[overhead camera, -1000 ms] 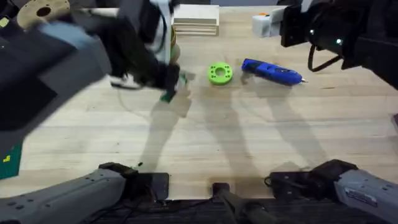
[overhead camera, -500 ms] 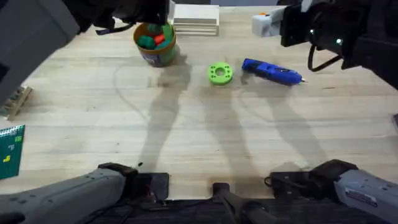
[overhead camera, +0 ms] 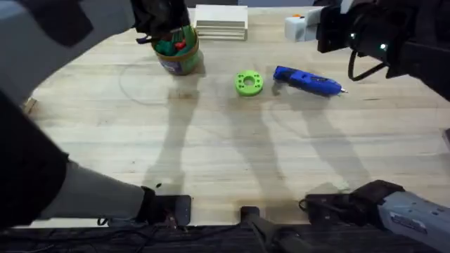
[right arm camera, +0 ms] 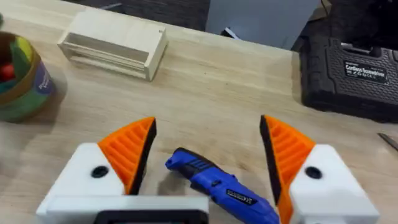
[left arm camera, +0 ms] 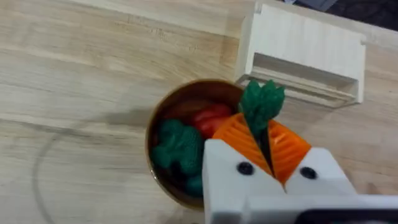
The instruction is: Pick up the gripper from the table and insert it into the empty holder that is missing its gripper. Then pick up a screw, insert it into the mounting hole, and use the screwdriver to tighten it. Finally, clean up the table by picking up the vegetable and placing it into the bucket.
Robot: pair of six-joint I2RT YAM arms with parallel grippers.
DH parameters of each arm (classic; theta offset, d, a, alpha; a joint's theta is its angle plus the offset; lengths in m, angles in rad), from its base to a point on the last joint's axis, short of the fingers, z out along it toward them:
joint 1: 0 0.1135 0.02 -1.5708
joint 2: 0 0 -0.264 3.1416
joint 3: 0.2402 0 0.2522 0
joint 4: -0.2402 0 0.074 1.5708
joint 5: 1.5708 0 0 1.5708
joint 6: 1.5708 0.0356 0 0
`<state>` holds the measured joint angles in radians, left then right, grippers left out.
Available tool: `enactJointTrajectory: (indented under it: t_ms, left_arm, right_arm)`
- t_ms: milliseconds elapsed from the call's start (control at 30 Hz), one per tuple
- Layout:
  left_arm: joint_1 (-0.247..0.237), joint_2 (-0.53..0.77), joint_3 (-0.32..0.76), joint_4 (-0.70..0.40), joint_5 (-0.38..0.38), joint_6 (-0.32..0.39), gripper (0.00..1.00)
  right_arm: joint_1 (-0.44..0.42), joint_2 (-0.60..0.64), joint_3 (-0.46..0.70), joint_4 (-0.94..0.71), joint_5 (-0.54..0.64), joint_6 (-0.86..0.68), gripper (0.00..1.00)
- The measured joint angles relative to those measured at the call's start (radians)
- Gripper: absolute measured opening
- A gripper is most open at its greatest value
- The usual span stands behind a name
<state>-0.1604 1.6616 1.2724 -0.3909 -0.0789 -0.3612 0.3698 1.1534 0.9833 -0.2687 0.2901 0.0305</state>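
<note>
Nearest among the items on the table [overhead camera: 225,154], the green ring-shaped disc [overhead camera: 248,83] lies mid-table, with the screwdriver [overhead camera: 307,81] just to its right, flat on the wood. The right gripper [right arm camera: 208,155] hangs above the screwdriver, its orange pads spread wide on either side of the blue body and not touching it. Farther left, the left gripper [left arm camera: 266,146] is over the bucket [left arm camera: 163,124], its pads pressed together, pinching the vegetable [left arm camera: 262,102] above the bucket's rim. Red and green toys sit inside. A pale wooden box [overhead camera: 221,21] lies at the far edge.
</note>
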Motion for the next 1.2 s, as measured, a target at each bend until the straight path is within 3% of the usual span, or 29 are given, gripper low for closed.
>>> enactJointTrajectory:
  t_ms: [167,200,367,400,600,833,933,1200]
  left_arm:
    - [0.0,0.036,0.0,0.003,-0.001,-0.014,0.022]
    - [0.0,0.039,0.0,0.002,-0.001,-0.014,0.083]
    - [0.0,0.039,0.0,0.008,-0.001,-0.019,0.844]
    - [0.0,0.039,0.0,0.007,-0.001,-0.025,0.93]
    - [-0.016,-0.018,0.0,-0.073,-0.001,-0.024,0.964]
    - [-0.09,-0.314,0.0,-0.403,-0.001,-0.022,0.971]
    - [-0.13,-0.445,0.0,-0.526,-0.001,0.021,0.971]
    - [-0.164,-0.642,0.0,-0.722,-0.001,0.095,0.971]
  right_arm:
    - [0.0,0.0,0.0,0.0,0.0,0.0,0.975]
    - [0.0,0.0,0.0,0.0,0.0,0.0,0.976]
    - [0.0,0.0,0.0,-0.001,0.0,0.0,0.975]
    - [0.0,0.0,0.0,-0.002,0.0,0.0,0.974]
    - [0.0,-0.005,0.0,-0.009,0.0,0.0,0.99]
    - [0.0,-0.13,0.022,-0.148,0.0,0.0,0.99]
    - [0.0,-0.182,0.07,-0.245,0.0,0.0,0.99]
    - [0.0,-0.284,0.112,-0.497,0.0,0.054,0.989]
